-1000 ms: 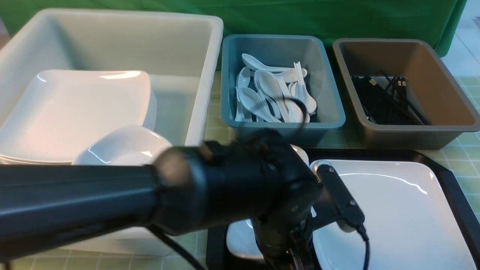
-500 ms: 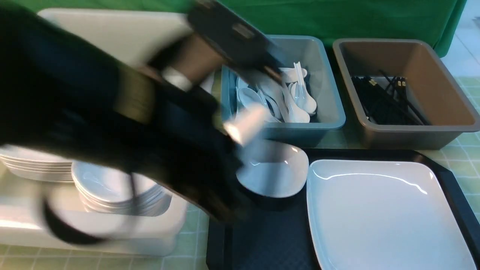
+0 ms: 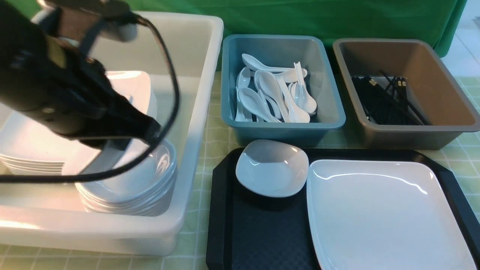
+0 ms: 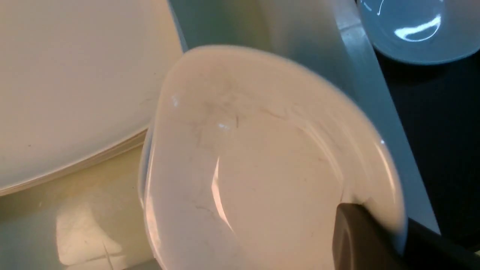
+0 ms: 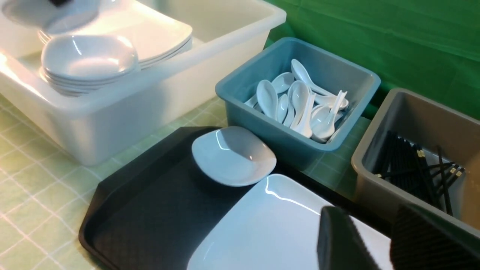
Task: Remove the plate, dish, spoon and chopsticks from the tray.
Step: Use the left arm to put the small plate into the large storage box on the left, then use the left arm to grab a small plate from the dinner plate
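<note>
Swung clear of the tray [image 3: 255, 232], the left arm [image 3: 56, 93] now reaches over the white tub [image 3: 202, 93]. A second ago it hung low across the tray's near left part, and the small dish seen under it there has left the tray.

The tub sits on the left of the tabletop [image 3: 217, 127] and holds a stack of large plates [image 3: 22, 142] and, nearer, a stack of small dishes [image 3: 138, 187]. The black tray lies to its right, carrying only the plate [image 3: 382, 217] on its right side and one dish [image 3: 272, 170] touching the plate's far left corner. Behind the tray stand a teal bin [image 3: 281, 131] heaped with white spoons [image 3: 270, 93] and a brown bin [image 3: 412, 138] with black chopsticks [image 3: 386, 101].

From the front, the arm covers most of what it carries. The left wrist view makes it plain: the left claw [image 4: 375, 225] is clamped on the rim of the lifted dish [image 4: 255, 168], held tilted above the tub with the plate stack beside it.

Only the right wrist view shows the right claw [image 5: 369, 221]. Its fingers [image 5: 337, 240] are parted with nothing between them, held high short of the tray.
</note>
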Robot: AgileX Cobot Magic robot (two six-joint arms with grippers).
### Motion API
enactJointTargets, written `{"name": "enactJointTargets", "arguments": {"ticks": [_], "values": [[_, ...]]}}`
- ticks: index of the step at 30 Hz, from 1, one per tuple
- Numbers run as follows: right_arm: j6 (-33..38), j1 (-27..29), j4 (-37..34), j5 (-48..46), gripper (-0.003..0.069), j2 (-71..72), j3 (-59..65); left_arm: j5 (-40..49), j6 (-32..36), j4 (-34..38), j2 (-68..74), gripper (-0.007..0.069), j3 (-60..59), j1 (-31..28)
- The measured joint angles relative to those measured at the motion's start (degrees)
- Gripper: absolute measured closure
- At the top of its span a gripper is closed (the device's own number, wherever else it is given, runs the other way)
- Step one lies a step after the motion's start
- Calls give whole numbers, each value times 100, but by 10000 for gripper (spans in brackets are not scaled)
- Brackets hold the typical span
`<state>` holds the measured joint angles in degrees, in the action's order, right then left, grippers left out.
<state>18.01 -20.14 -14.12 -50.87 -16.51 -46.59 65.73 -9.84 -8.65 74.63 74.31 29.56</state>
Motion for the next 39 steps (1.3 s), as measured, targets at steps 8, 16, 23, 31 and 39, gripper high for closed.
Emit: {"name": "enactJointTargets", "arguments": {"ticks": [8,16,23,31,39], "values": [[0,0,-5,24,439,-5,64,-78,259,-463,823,618,5,0],[0,0,-5,41,431,-10,495,-97,582,-123,908,605,10,0],[0,0,-5,188,426,-10,510,9,696,376,926,495,10,0],[-5,0,-5,237,424,-10,514,79,707,356,912,238,10,0],[-5,0,-5,243,424,-10,514,375,728,1176,758,174,604,0]]}}
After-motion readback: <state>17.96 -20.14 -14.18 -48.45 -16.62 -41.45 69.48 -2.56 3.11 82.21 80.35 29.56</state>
